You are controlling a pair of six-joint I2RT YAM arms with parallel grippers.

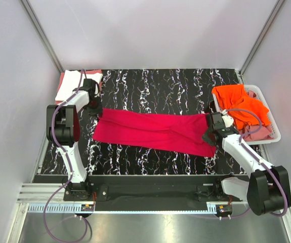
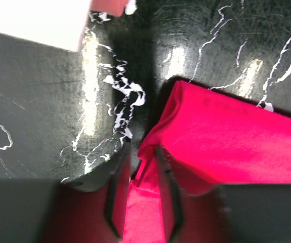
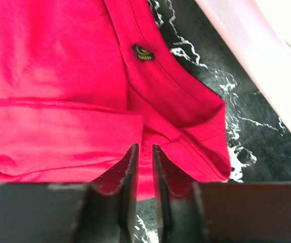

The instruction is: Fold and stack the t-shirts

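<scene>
With the crimson t-shirt lying across the bench, my left gripper is pinched narrow on 1 end of it and my right gripper is over the other end, holding nothing, apparently to flatten it for folding. The orange t-shirt lies in the basket.

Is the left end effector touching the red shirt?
Touching. The left wrist view shows an edge of the red shirt pinched inside the left end effector.
</scene>
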